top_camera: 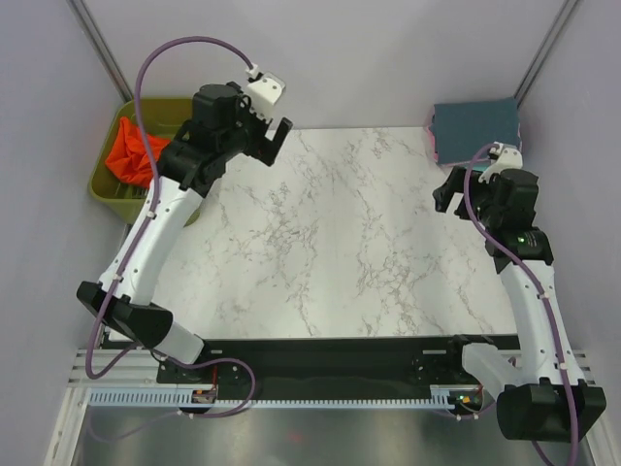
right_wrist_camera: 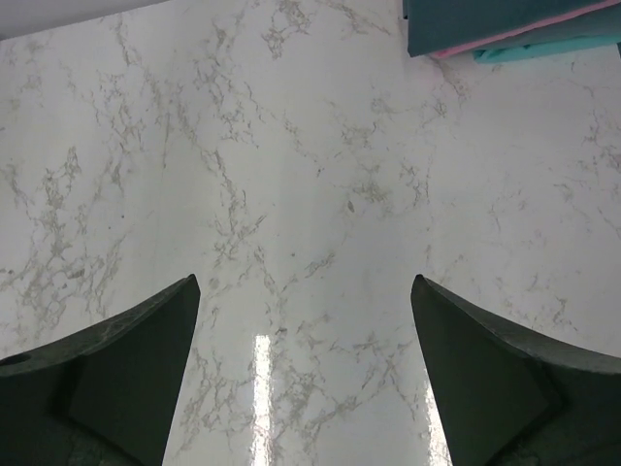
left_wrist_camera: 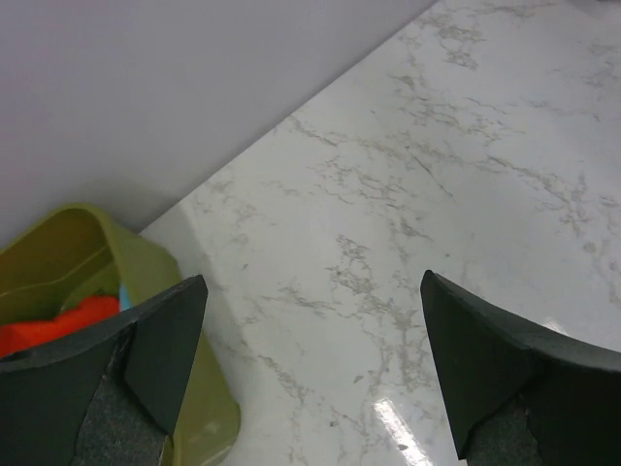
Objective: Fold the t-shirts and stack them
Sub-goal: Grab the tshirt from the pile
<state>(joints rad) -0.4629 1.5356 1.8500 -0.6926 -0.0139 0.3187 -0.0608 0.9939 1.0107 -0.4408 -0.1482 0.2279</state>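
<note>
While the orange-red t-shirt (top_camera: pixel 136 155) lies crumpled in the olive-green basket (top_camera: pixel 105 189) and the folded stack (top_camera: pixel 475 128) sits at the far right corner of the desk (top_camera: pixel 330 243), fetching looks like the step in hand. The left claw (top_camera: pixel 269 136), open and empty beside the basket, must reach in. The right claw (top_camera: pixel 452 190) hovers open near the stack.

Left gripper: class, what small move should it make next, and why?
Probably swing towards the olive basket and down onto the orange-red shirt. That shirt lies crumpled inside, while the other shirts sit folded in a stack at the far right corner, and the left gripper, open and empty, is the nearer one.
</note>
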